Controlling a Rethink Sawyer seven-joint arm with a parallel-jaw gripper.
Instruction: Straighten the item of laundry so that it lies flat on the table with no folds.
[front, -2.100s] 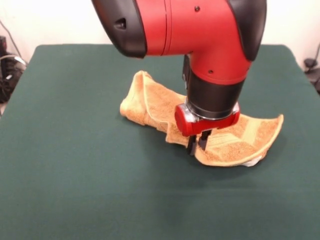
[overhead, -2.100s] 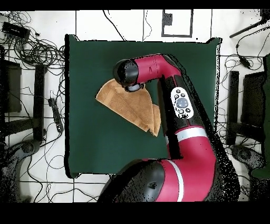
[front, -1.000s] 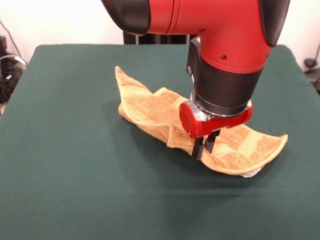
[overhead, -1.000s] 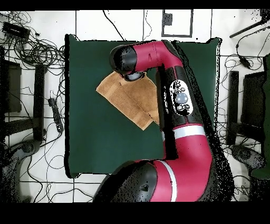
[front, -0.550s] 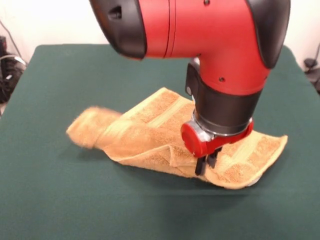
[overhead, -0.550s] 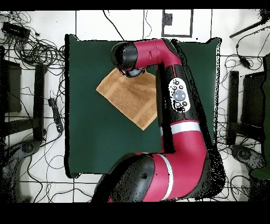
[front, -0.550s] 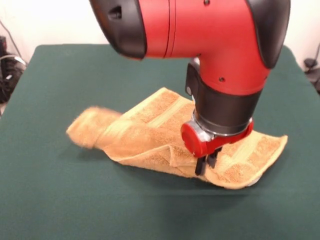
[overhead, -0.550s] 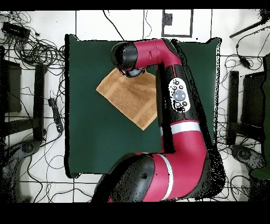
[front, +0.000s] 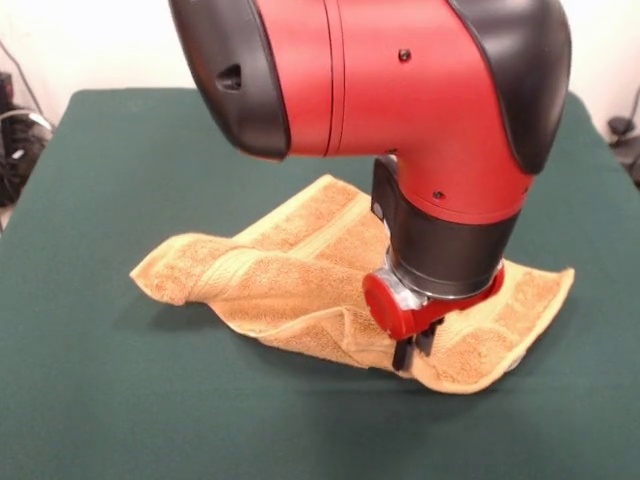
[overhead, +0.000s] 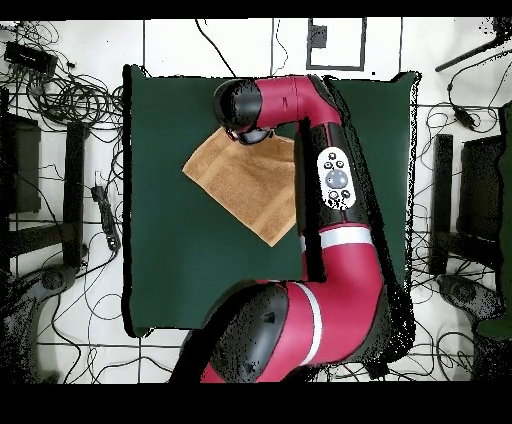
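Nearest in the front view, the claw (front: 411, 351) points down with its two dark fingers pinched together on the near edge of the towel (front: 300, 270), holding a ridge of cloth there. Compared with half a second ago the claw has barely shifted, while the towel's left end has settled: the blurred, swinging roll of cloth now lies still on the worktop (front: 120, 380) as a soft rolled fold at the left corner. Two seconds ago that same part stood bunched up high behind the claw.

The towel is orange-tan terry with a nubby pile and paler flat-woven bands running across it. Its near right part is slightly raised, the edge curling up by the claw; the far corner lies flat. A crease runs from the left roll toward the claw. From overhead the towel (overhead: 240, 180) reads as a nearly full square set diagonally, though the arm (overhead: 330, 180) hides one corner, so I cannot tell whether that corner is flat.

The worktop is covered in plain dark green felt-like cloth. Around it, the overhead view shows a pale floor strewn with black cables (overhead: 70, 95).
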